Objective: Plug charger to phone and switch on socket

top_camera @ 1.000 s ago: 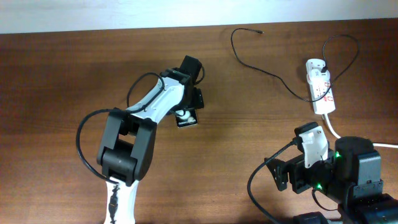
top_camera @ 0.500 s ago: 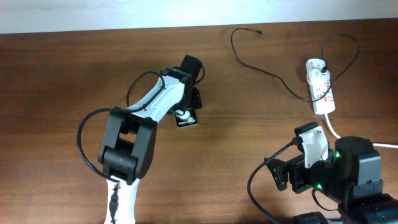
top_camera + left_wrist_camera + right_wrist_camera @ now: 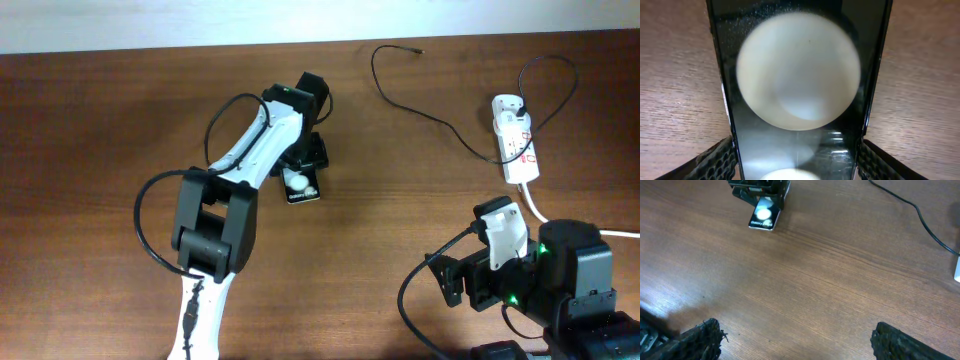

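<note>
Phone (image 3: pixel 302 187): clamped by left gripper (image 3: pixel 797 159), arm raised slightly since. Right gripper (image 3: pixel 795 342): fingers spread, unmoved.

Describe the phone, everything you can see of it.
The phone is a small black slab with a glossy face, held face up just above the wooden table. The glass mirrors round white glare spots; tiny white text sits at the end away from the gripper. The left gripper straddles its other end, fingers against both long edges. The charger lies apart, not plugged in.
</note>
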Controlling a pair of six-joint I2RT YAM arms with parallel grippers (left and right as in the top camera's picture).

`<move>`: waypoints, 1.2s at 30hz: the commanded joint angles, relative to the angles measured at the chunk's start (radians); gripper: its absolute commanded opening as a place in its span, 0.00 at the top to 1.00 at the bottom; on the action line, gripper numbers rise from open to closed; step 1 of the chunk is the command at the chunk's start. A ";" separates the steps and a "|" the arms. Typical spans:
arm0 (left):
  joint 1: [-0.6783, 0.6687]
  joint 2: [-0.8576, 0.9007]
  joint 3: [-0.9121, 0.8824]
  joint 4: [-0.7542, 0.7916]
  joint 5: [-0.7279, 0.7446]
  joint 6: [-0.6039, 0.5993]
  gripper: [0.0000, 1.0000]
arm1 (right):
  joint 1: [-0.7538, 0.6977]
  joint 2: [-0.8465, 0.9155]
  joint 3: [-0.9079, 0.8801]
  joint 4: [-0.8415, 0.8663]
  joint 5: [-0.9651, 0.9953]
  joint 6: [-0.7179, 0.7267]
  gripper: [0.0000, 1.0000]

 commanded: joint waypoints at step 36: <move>0.092 0.001 0.113 -0.177 0.691 -0.134 0.79 | 0.005 0.622 -0.157 0.333 -0.171 0.361 0.01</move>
